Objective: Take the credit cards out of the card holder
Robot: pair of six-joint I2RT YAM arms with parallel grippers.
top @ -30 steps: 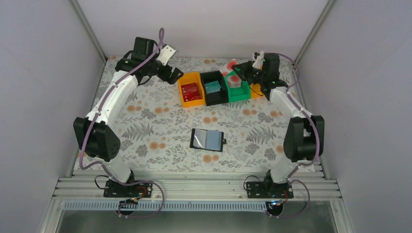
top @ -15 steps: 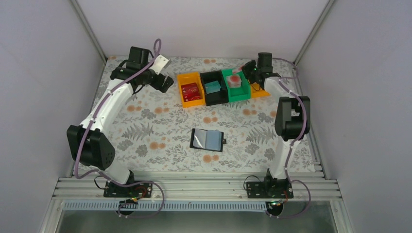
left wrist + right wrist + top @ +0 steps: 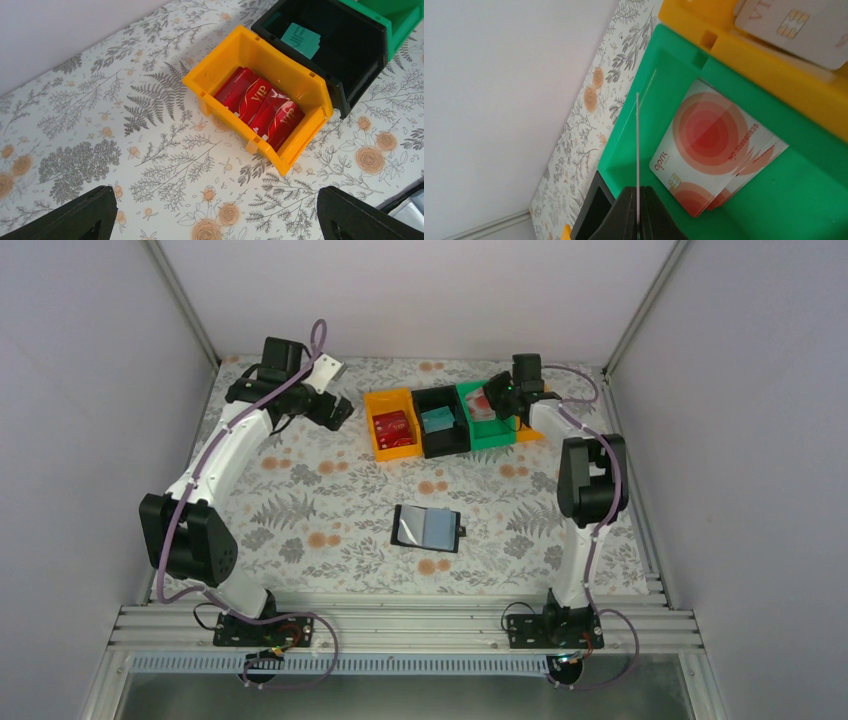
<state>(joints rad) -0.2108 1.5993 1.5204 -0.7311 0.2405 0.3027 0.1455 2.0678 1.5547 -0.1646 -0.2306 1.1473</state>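
Left claw was spread wide and empty, hovering by the orange bin of red cards, at 10 o'clock from the card holder. The card holder lay open mid-table, well apart from both arms. Right claw, at 1 o'clock, pinched a thin card edge-on above the green bin. The step looked like dropping it in. Next move: release, then go back to the card holder; couldn't tell if more were left inside.
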